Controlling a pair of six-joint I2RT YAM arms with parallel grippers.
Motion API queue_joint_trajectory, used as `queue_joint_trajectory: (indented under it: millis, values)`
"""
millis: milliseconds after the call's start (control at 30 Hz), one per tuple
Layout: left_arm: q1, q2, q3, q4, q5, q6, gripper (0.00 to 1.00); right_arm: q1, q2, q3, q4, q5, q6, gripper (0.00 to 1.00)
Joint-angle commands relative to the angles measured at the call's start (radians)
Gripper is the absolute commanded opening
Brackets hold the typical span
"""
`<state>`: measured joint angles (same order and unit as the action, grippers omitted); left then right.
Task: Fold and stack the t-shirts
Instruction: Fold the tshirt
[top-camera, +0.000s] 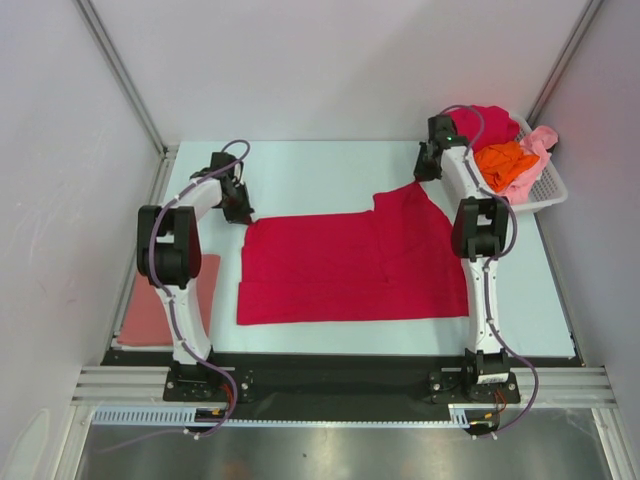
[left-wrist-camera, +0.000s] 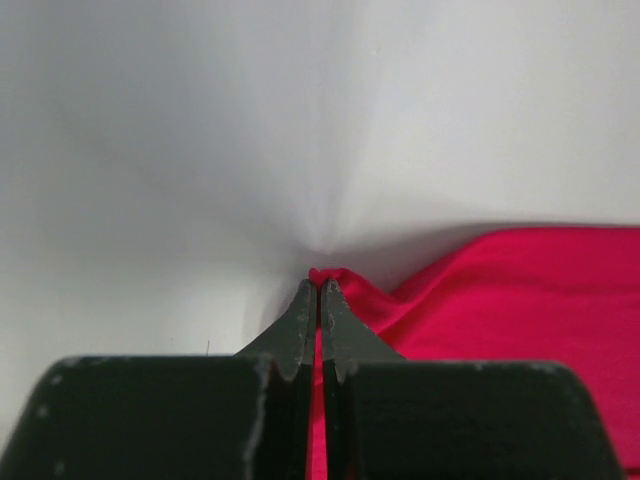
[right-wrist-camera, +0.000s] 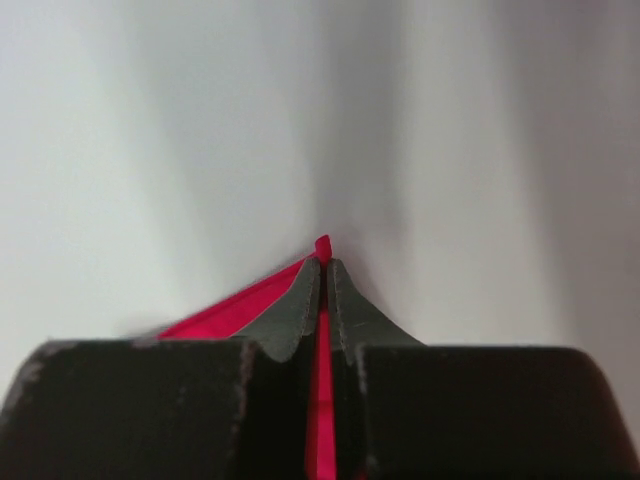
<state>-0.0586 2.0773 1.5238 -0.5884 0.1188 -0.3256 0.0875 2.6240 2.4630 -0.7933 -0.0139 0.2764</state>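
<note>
A crimson red t-shirt (top-camera: 350, 265) lies spread flat across the middle of the white table. My left gripper (top-camera: 240, 212) is shut on its far left corner; the left wrist view shows red cloth (left-wrist-camera: 530, 300) pinched between the closed fingertips (left-wrist-camera: 320, 285). My right gripper (top-camera: 422, 177) is shut on the far right corner, next to the basket; the right wrist view shows a red edge (right-wrist-camera: 240, 305) clamped at the tips (right-wrist-camera: 325, 262). A folded salmon pink t-shirt (top-camera: 150, 310) lies at the near left, partly behind the left arm.
A white slotted basket (top-camera: 550, 190) stands at the far right corner and holds a second crimson t-shirt (top-camera: 490, 125), an orange one (top-camera: 505, 162) and a light pink one (top-camera: 540, 145). White walls enclose the table on three sides.
</note>
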Motion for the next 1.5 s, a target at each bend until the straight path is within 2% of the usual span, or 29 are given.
queue_joint_trajectory:
  millis: [0, 200, 400, 733, 967, 1133, 1267, 1467]
  values:
    - [-0.001, -0.095, -0.01, -0.011, 0.019, -0.012, 0.0, -0.031, -0.189, -0.051, 0.006, -0.04, -0.04, 0.0]
    - [-0.001, -0.15, -0.019, -0.024, 0.008, -0.007, 0.0, -0.035, -0.294, -0.134, 0.003, -0.196, -0.063, 0.0]
    - [-0.001, -0.207, -0.039, -0.045, 0.004, 0.003, 0.0, -0.025, -0.476, -0.352, 0.019, -0.172, -0.036, 0.0]
    - [-0.001, -0.393, -0.211, -0.065, -0.047, -0.01, 0.0, -0.08, -0.743, -0.674, 0.026, -0.181, -0.036, 0.0]
    - [-0.003, -0.462, -0.277, -0.077, -0.038, -0.018, 0.0, -0.166, -0.903, -0.878, 0.014, -0.207, -0.037, 0.0]
    - [-0.003, -0.526, -0.376, -0.065, -0.041, -0.012, 0.0, -0.207, -1.01, -1.056, 0.035, -0.225, -0.042, 0.0]
    - [-0.003, -0.556, -0.424, -0.06, -0.048, -0.007, 0.0, -0.239, -1.078, -1.157, 0.068, -0.251, -0.034, 0.0]
    - [-0.003, -0.579, -0.467, -0.057, -0.053, -0.01, 0.0, -0.265, -1.125, -1.223, 0.072, -0.256, -0.032, 0.0]
